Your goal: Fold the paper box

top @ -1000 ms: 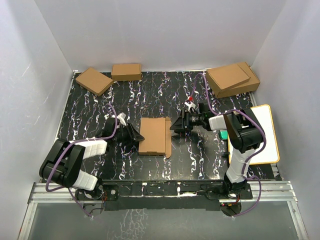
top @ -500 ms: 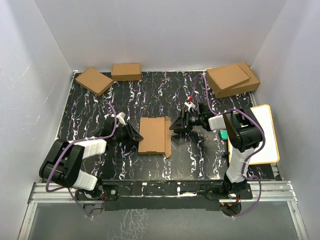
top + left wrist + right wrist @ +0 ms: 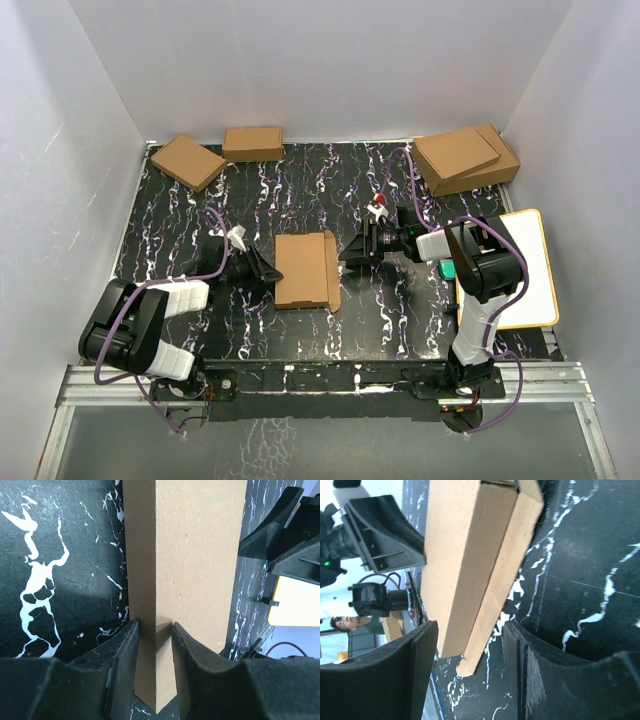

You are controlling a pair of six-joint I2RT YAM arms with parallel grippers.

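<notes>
The paper box (image 3: pixel 303 268) lies flat mid-table as a thin brown cardboard box, with a loose flap (image 3: pixel 334 290) sticking out along its right side. My left gripper (image 3: pixel 268 272) is shut on the box's left edge; in the left wrist view its fingers (image 3: pixel 122 652) pinch the box (image 3: pixel 195 555) from both sides. My right gripper (image 3: pixel 345 255) is open at the right edge. In the right wrist view the box (image 3: pixel 465 555) and its flap (image 3: pixel 495 595) reach between the fingers (image 3: pixel 422 655) of the right gripper (image 3: pixel 470 630), with gaps on both sides.
Two small brown boxes (image 3: pixel 188 161) (image 3: pixel 252 143) sit at the back left. Two larger stacked boxes (image 3: pixel 465 157) stand at the back right. A white board with a yellow rim (image 3: pixel 525 275) lies along the right edge.
My left gripper has closed tighter on the box edge and drawn back slightly to the left, shifting the box a little left. The right gripper has stayed in place.
</notes>
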